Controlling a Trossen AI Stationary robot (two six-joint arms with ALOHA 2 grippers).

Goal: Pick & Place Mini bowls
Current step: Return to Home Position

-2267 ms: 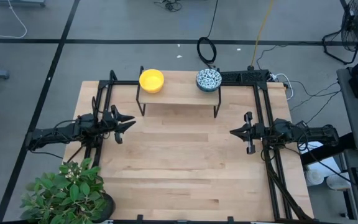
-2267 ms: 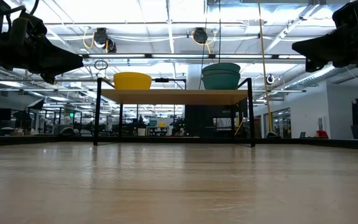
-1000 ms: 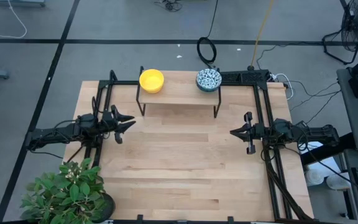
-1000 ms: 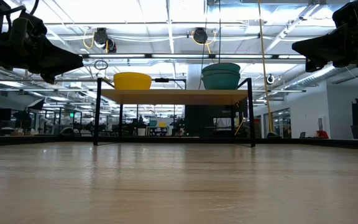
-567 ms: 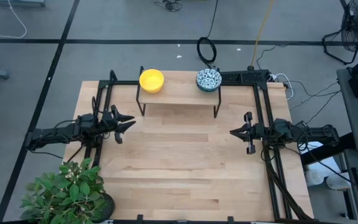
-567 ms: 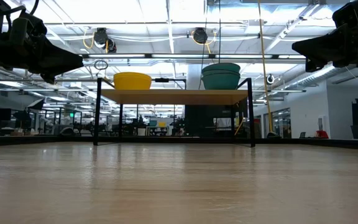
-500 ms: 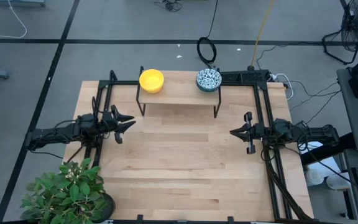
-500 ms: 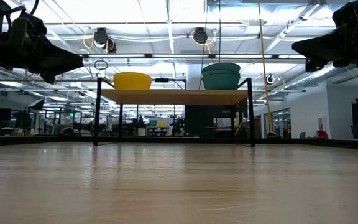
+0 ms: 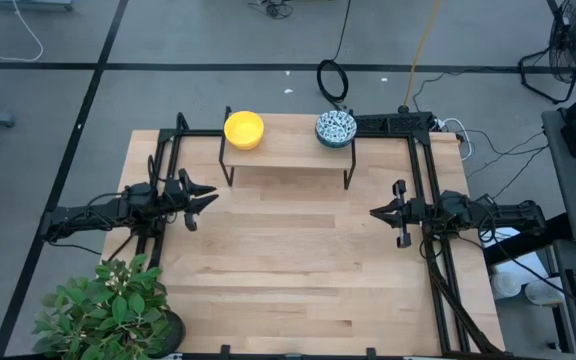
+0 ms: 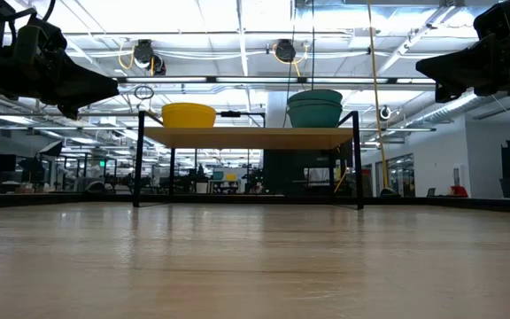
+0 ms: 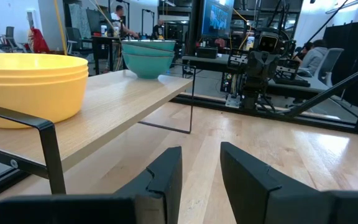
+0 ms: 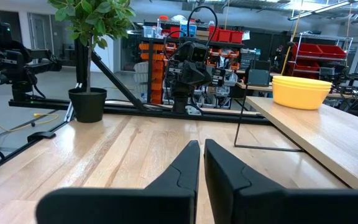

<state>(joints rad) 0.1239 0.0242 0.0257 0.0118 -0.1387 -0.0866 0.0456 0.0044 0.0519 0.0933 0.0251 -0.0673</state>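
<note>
- Up on the shelf (image 9: 288, 152) at the far end of the tabletop (image 9: 298, 270): a stack of yellow mini bowls (image 9: 244, 129) at one end and a stack of blue-green patterned mini bowls (image 9: 335, 127) at the other, well apart.
- At the tabletop's left side: the left end effector (image 9: 206, 196), lifted off the wood, holding nothing, open by a narrow gap in the left wrist view.
- At the right side: the right end effector (image 9: 378, 212), lifted too, pinched almost closed on nothing.
- Both pointing in toward the middle, with the shelf off to the far side. Left one nearer the yellow stack, right one nearer the patterned stack.
- Looks like a job not yet begun, with the reach toward the bowls still to come.
- Hard to count the bowls in each stack from above. Only two or three rims to make out in the left wrist view.
- Cut off at the edges of the low view: most of both arms.
</note>
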